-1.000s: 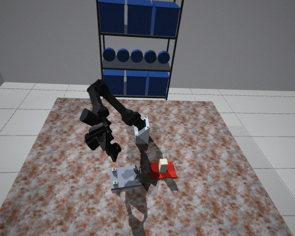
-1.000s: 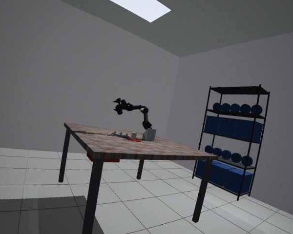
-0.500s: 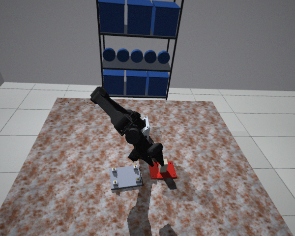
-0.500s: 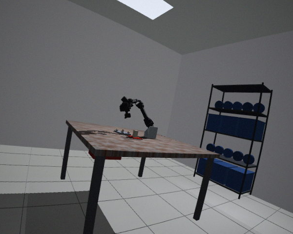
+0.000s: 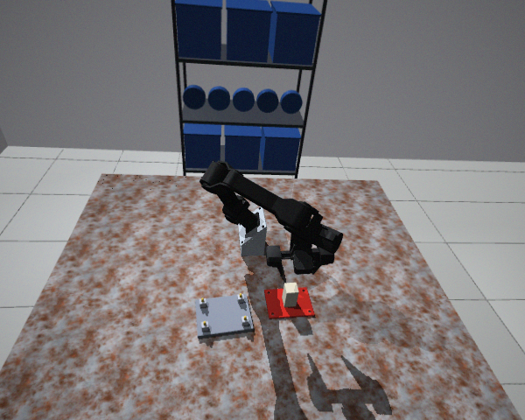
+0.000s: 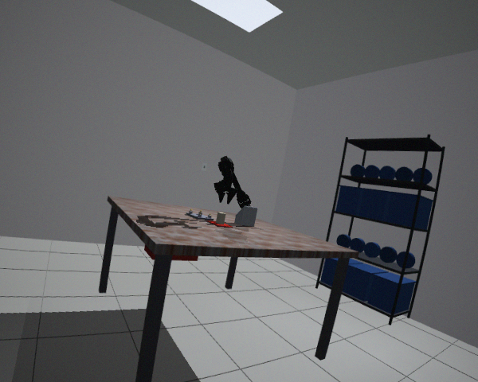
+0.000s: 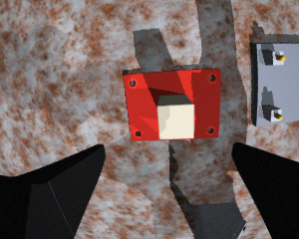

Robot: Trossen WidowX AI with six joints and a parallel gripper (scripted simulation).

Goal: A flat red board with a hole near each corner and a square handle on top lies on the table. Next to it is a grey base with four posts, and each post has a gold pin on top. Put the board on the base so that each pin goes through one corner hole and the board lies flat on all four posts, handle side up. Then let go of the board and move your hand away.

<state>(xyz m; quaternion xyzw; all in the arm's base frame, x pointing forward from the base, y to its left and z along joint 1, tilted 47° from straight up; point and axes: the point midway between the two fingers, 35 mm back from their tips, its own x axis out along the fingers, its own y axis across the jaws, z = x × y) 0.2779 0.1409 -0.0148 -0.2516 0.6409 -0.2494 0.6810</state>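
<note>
Hovering above the table [image 5: 131, 289] [image 6: 231, 242] [image 7: 35, 30] with nothing between its widely spread jaws, the gripper [image 5: 283, 269] [image 6: 225, 200] [image 7: 169, 150] points down toward the red board [image 5: 304, 308] [image 6: 220, 224] [image 7: 206, 105]. The board lies flat below the jaws, its pale square handle [image 5: 290, 294] [image 6: 221, 217] [image 7: 175, 120] upright, presumably to offer a grip clear of the corner holes. Beside the board, off to one side of the jaws, the grey base [image 5: 224, 316] [image 6: 196, 215] [image 7: 289, 85] holds its gold pins upward, ready to receive those holes. Spread jaws likely leave room to descend around the handle.
</note>
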